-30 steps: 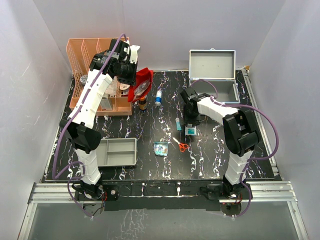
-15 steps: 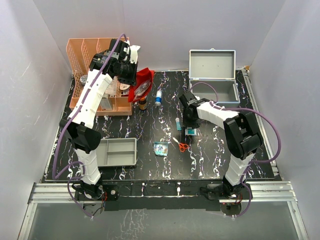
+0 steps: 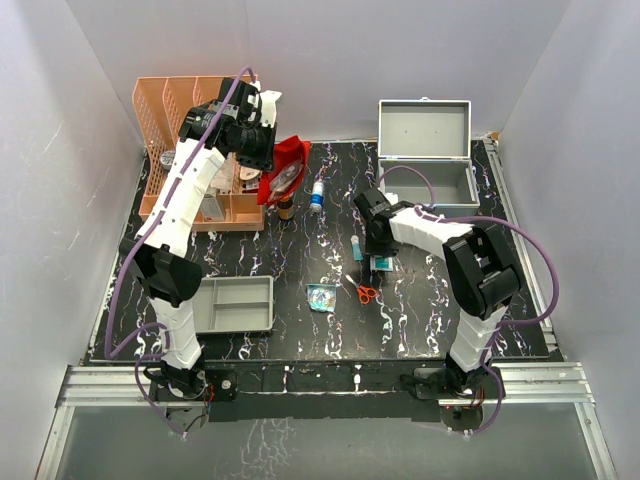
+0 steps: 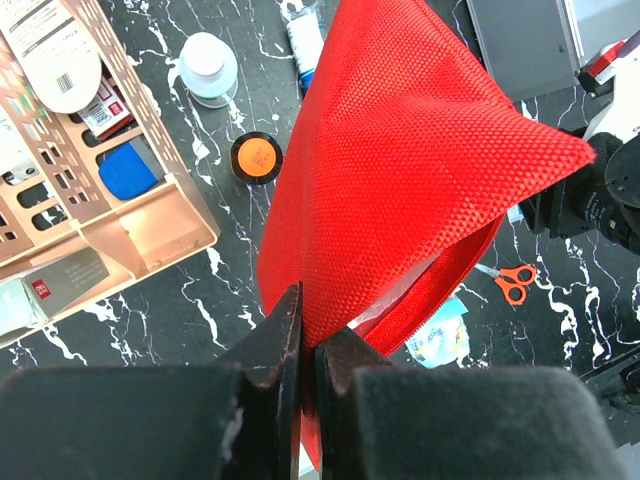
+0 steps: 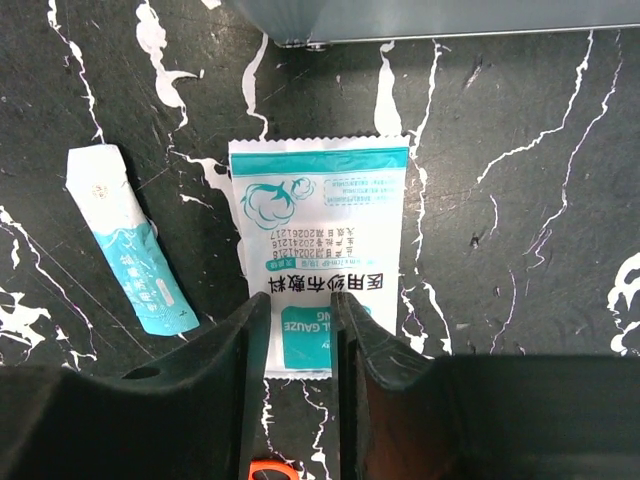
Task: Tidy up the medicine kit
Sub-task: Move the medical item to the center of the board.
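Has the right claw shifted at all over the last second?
Yes. The right claw moved slightly left, away from the medicine kit, above the gauze packet.

The table [image 3: 430, 320] is black with white marble veins. The pouch [image 4: 400, 180] is woven red, the medicine kit [image 3: 425, 130] silver-grey, the rack [image 3: 160, 105] peach, the tray [image 3: 245, 300] grey. The scissors [image 3: 367, 294] have orange handles; the gauze packet [image 5: 318, 250] is white and teal.

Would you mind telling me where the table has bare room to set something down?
Bare table lies between the brown bottle and the grey tray, and near the front edge right of the scissors. It is crowded around the right gripper: gauze packet, teal sachet.
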